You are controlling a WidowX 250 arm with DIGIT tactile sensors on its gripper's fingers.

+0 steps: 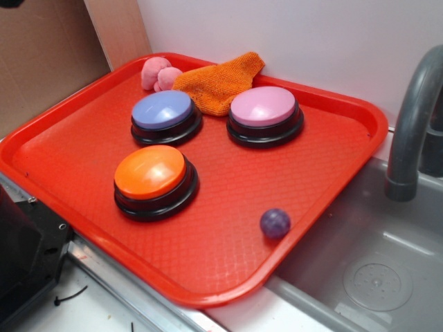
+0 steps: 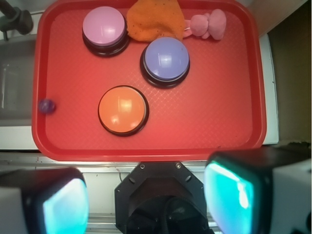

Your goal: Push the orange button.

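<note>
While the gripper [image 2: 146,204] hangs high with its fingers spread wide and empty, the orange button [image 1: 151,174] sits untouched near the tray's [image 1: 208,263] front edge; approach hasn't begun, so next comes descending squarely over its dome.

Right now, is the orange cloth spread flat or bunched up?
Bunched up. The orange cloth lies crumpled in a heap at the tray's far edge, behind the blue-purple button and pink button.
</note>
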